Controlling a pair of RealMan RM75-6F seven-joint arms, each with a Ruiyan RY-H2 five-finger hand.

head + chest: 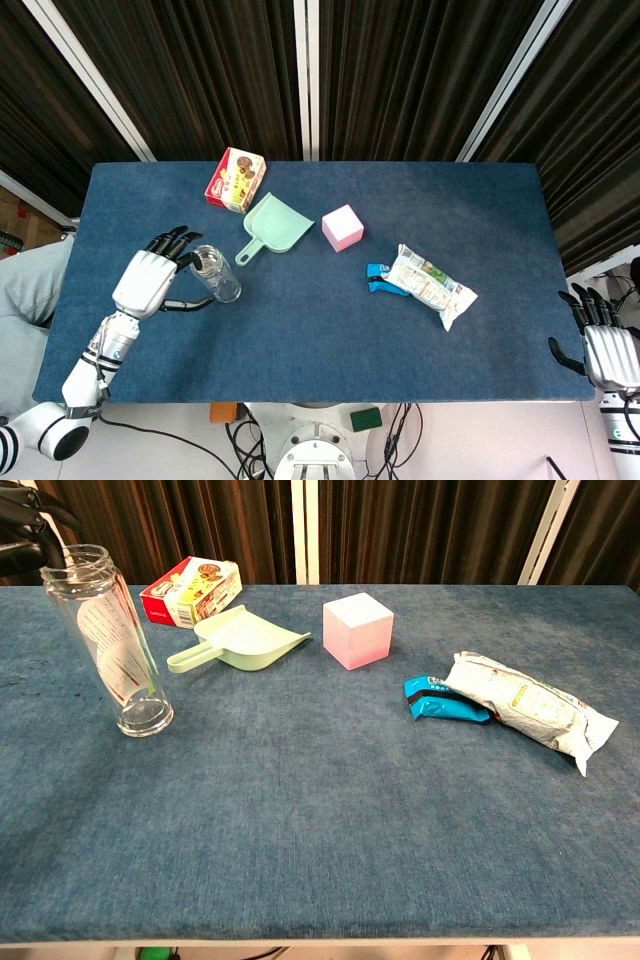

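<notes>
Here, your left robot hand (150,280) sits near the desk's (300,340) left edge, fingers spread and curved beside the clear glass jar (216,274), which stands upright there. The fingertips appear to reach the jar's rim, but nothing closes around it; it looks like an approach to a grasp. A firm hold would likely call for wrapping the fingers around the jar's body without tipping it. Your right robot hand (608,350) rests off the desk's right front corner, fingers apart, holding nothing. Toward the back edge lie a green scoop (272,226), a snack box (235,179) and a pink cube (342,227).
</notes>
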